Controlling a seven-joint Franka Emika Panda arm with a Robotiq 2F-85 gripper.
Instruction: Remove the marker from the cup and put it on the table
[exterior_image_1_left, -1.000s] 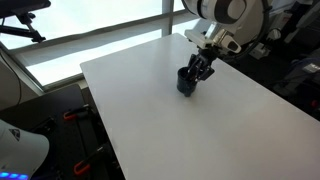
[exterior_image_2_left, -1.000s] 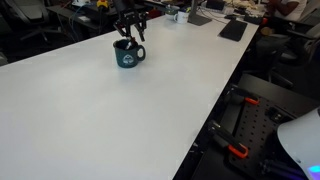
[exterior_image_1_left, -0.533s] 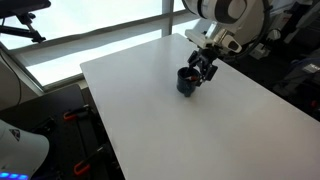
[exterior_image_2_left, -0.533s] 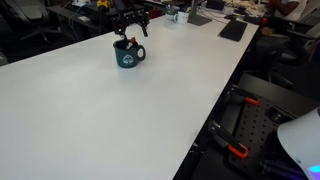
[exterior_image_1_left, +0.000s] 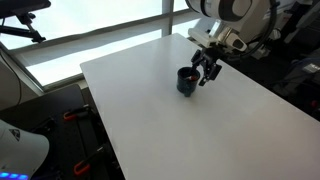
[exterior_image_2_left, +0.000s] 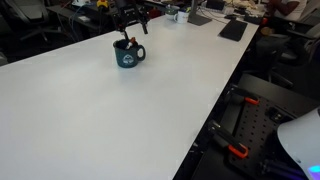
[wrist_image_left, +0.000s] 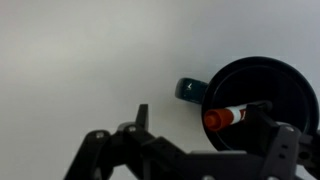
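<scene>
The dark cup (exterior_image_1_left: 186, 81) (exterior_image_2_left: 128, 55) stands with its handle on the white table (exterior_image_1_left: 150, 120) (exterior_image_2_left: 90, 110). In the wrist view I look down into the cup (wrist_image_left: 275, 85). The marker (wrist_image_left: 222, 117) leans inside it, red-orange cap up, and its tip (exterior_image_2_left: 126, 43) pokes above the rim. My gripper (exterior_image_1_left: 207, 72) (exterior_image_2_left: 133, 18) hovers just above the cup, open and holding nothing. In the wrist view the gripper (wrist_image_left: 200, 113) straddles the cup's rim, with one finger (wrist_image_left: 142, 116) over bare table and the other beside the marker.
A dark flat keyboard-like object (exterior_image_2_left: 232, 29) lies at the table's far end among clutter. Beside the table's edge (exterior_image_2_left: 215, 105) is a black bench with red clamps (exterior_image_2_left: 236, 152). A window ledge (exterior_image_1_left: 90, 35) runs behind the table.
The jaws have opened from a partly shut stance at the cup's mouth. The gripper has lifted slightly. The marker stays inside the cup.
</scene>
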